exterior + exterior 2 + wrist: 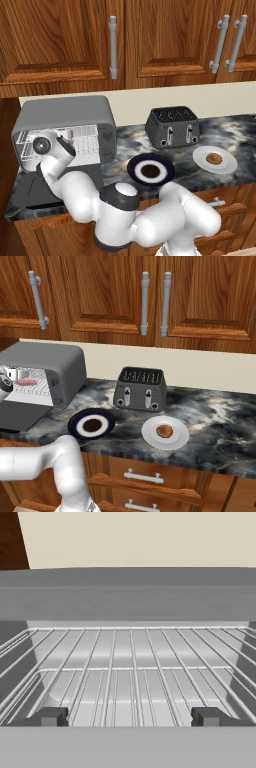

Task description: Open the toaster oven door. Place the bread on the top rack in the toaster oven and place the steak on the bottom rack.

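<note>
Light-grey toaster oven (75,112), white racks (130,672)

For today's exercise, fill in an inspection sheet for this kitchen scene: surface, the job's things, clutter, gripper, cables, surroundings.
Surface: dark marbled counter.
Job's things: toaster oven at the left, its door folded down flat; steak on a wire rack inside; bread on a white plate, outside the oven.
Clutter: black toaster; dark blue plate with a brown centre.
Gripper: gripper open, empty, over a rack in the oven mouth.
Cables: nothing seen.
Surroundings: wooden cabinets with metal handles above, drawers below, cream backsplash.
</note>
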